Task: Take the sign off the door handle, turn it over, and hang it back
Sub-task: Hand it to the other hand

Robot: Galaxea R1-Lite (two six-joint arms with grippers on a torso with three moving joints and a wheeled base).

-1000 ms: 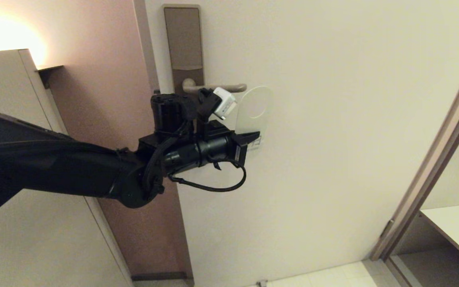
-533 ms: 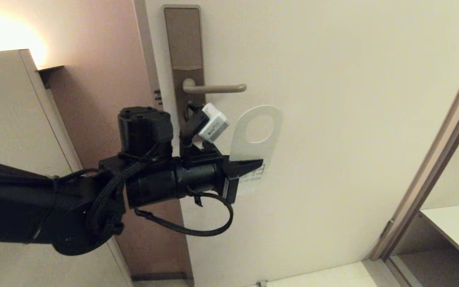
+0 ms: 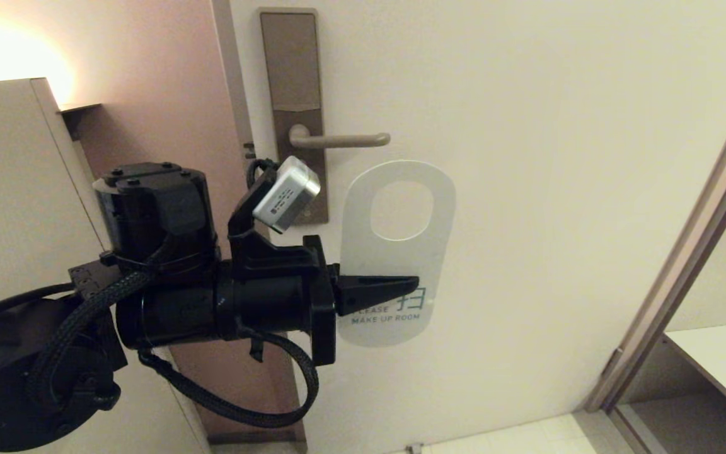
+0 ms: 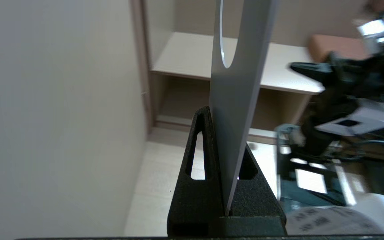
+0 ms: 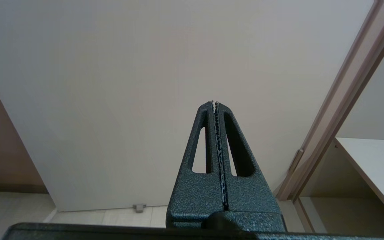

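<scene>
Left gripper pinches the sign, white side showing, frame centre, below the door handle. Right gripper pressed together, parked.

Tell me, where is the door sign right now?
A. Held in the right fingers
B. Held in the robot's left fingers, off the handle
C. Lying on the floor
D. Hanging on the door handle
B: the left gripper pinches the sign below the bare door handle.

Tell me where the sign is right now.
In the head view the sign is off the door handle, just below it against the door, clamped by the left pincer.
</scene>
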